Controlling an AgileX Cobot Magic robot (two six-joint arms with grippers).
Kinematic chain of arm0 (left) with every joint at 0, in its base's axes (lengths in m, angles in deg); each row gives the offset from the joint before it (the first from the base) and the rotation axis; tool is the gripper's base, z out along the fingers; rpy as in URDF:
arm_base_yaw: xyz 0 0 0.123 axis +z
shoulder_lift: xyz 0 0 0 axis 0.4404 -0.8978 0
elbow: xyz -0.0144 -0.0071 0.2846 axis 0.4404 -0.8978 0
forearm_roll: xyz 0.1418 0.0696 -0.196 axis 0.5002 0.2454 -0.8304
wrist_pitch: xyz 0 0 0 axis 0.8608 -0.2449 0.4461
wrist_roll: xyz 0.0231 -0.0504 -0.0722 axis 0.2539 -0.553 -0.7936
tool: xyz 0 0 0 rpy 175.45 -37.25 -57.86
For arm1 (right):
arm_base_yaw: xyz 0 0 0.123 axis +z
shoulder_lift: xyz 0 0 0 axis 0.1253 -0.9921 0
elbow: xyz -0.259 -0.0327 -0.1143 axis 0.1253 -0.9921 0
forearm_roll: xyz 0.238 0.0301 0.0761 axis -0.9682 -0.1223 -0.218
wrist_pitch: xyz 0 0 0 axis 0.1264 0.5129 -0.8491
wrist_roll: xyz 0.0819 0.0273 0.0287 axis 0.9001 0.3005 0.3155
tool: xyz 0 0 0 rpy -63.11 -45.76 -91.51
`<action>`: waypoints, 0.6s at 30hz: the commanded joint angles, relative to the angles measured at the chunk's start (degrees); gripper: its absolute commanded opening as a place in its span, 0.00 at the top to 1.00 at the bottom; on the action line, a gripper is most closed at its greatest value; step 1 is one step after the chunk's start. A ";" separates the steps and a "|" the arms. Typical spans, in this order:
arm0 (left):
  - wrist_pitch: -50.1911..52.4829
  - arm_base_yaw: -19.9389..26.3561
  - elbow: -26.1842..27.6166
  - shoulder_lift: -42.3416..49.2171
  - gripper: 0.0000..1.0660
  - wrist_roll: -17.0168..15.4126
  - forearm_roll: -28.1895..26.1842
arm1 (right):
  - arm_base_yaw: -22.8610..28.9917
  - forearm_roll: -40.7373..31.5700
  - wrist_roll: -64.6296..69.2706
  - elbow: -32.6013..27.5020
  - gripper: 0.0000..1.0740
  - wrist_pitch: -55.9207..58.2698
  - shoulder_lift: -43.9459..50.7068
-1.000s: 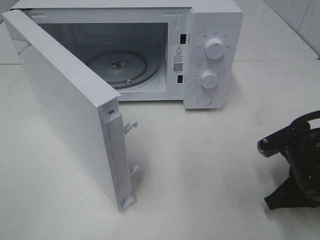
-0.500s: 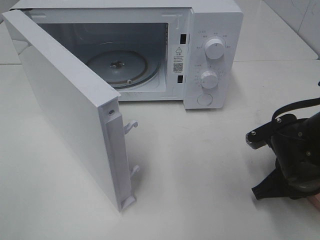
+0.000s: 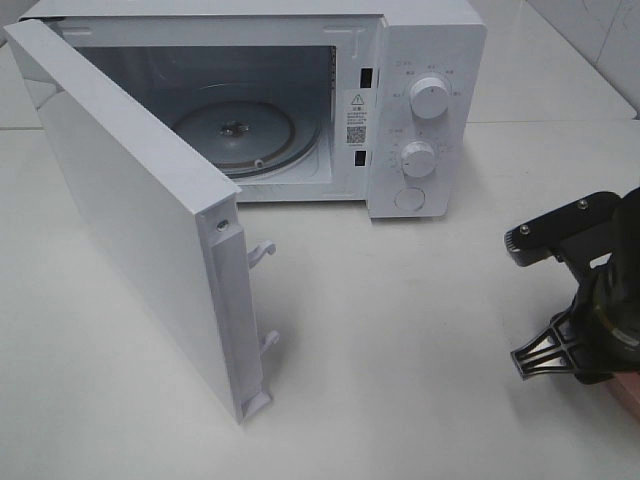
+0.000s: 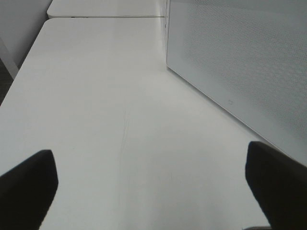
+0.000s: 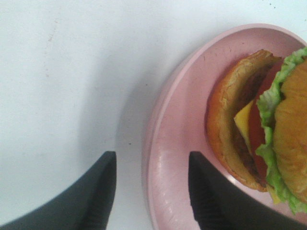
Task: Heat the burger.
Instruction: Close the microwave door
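A plain white table (image 3: pixel 420 330) under even light meets a pale tiled wall (image 3: pixel 590 40) behind.

Even, bright overhead light; soft shadows under the microwave door (image 3: pixel 140 220) and beside the pink plate (image 5: pixel 168 158). Near fingers (image 4: pixel 29 187) blur in both wrist views.

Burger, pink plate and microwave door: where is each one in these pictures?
burger (image 5: pixel 288 139), right wrist view, on the top bun.
pink plate (image 5: pixel 177 158), right wrist view, bare surface near its rim.
microwave door (image 3: pixel 130 215), high view, on its outer face.
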 commanded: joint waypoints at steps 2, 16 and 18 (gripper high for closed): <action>0.69 0.00 -0.23 0.34 0.06 -0.23 -0.17 | 0.06 -7.16 -8.94 0.11 0.55 0.57 6.30; 0.69 0.00 -0.23 0.34 0.06 -0.23 -0.17 | 0.06 -30.48 -37.30 0.11 0.37 2.06 23.55; 0.69 0.00 -0.23 0.34 0.06 -0.23 -0.17 | 0.06 -32.95 -40.28 0.11 0.31 2.69 25.38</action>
